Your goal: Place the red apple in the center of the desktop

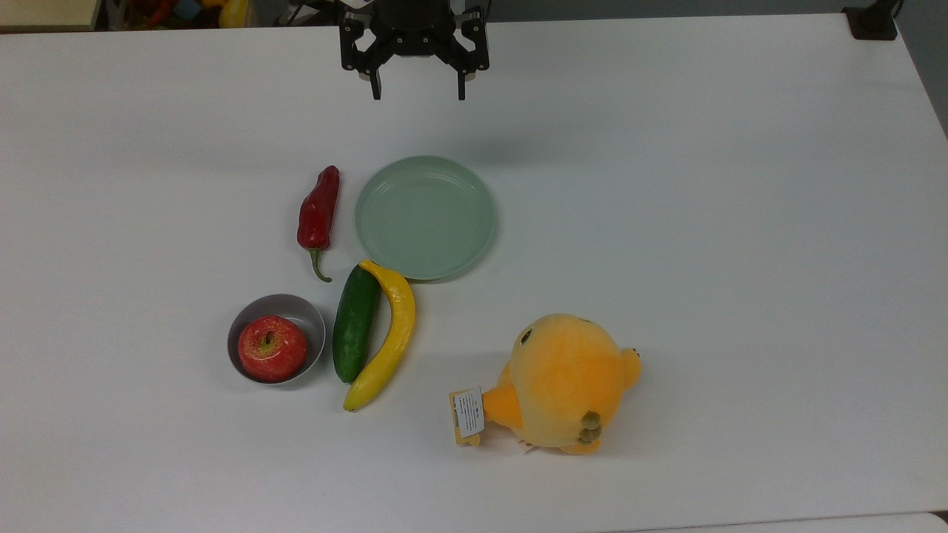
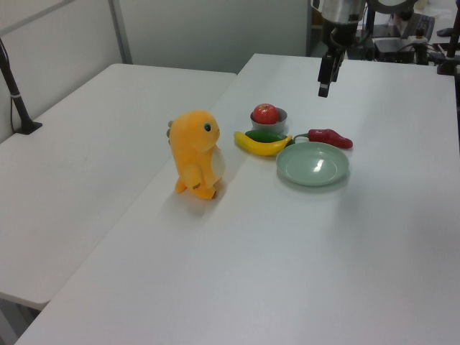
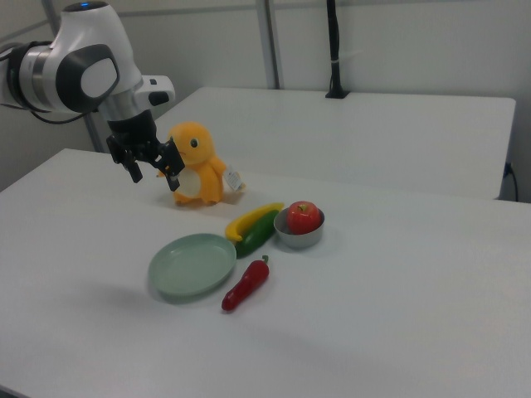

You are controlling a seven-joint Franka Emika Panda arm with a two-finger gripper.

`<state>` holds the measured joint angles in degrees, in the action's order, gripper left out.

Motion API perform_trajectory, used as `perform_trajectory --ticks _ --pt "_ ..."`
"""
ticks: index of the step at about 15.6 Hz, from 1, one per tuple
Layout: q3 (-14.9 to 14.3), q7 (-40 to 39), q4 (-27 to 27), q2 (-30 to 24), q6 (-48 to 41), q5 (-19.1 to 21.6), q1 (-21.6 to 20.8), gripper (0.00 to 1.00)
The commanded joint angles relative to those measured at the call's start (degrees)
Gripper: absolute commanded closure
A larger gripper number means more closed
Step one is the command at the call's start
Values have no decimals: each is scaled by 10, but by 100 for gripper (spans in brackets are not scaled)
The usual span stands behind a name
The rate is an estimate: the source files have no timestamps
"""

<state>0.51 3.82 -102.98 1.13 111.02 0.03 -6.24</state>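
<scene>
The red apple [image 1: 272,348] sits stem up in a small grey bowl [image 1: 307,318] on the white bench [image 1: 740,259], toward the top view's lower left. Just beside the bowl, on the top view's right, a green cucumber [image 1: 355,323] and a yellow banana [image 1: 389,337] lie side by side, touching. Above them a red chili pepper [image 1: 318,211] lies just beside a pale-green plate [image 1: 425,217], whose rim the banana's tip meets. An orange plush dinosaur [image 1: 561,381] stands apart on the top view's right. The gripper [image 1: 418,92] hangs above the bench's far edge, well apart from the apple, its fingers [image 1: 376,87] spread wide and holding nothing.
</scene>
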Motion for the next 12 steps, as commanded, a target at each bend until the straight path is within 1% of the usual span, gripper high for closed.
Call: perform_trajectory --ticks 1,2,3,5,10,12 --pt "-14 -12 8 -10 -51 -17 -15 0" --pt "-14 -13 9 -10 -52 -39 -17 0" --pt "-13 -14 9 -12 -54 -45 -17 0" --pt "-13 -33 9 -15 -49 -40 -11 0" --pt "-15 -36 5 -13 -43 -38 0 0" --pt "-16 -35 5 -8 -15 -38 10 0"
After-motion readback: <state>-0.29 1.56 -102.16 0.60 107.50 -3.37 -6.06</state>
